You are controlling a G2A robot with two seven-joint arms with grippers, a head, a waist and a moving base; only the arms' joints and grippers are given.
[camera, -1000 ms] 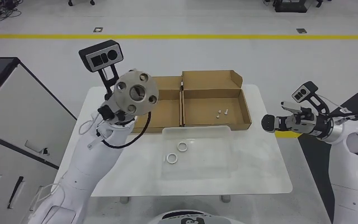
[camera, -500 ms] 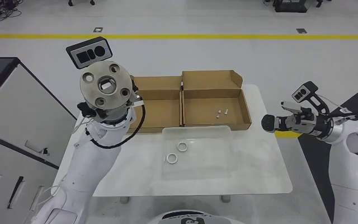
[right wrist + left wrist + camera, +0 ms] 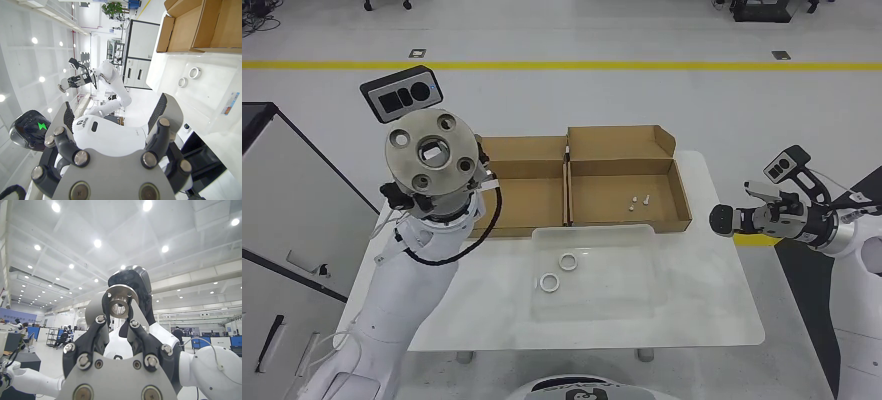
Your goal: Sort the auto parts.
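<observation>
A round metal flange [image 3: 432, 150] with several bolt holes is held high over the table's left end, its face turned up toward the top camera. My left gripper [image 3: 118, 309] is shut on its short hub [image 3: 118, 308], one finger on each side. From the right wrist view the same gripper [image 3: 65, 86] and flange [image 3: 60, 88] hang far off in the air. My right gripper [image 3: 115, 106] is open and holds nothing; it sits off the table's right edge [image 3: 722, 218]. Two white rings [image 3: 567, 261] [image 3: 549, 283] lie in the clear tray [image 3: 642, 300].
Two open cardboard boxes [image 3: 532, 200] [image 3: 627, 185] stand side by side at the back of the white table [image 3: 712, 300]. The right one holds a few small white parts [image 3: 638, 203]. A light grey cabinet [image 3: 282, 190] stands left of the table.
The left arm swung the flange leftward and turned its face squarely up to the camera, then held still over the last half second. The right arm has not moved.
</observation>
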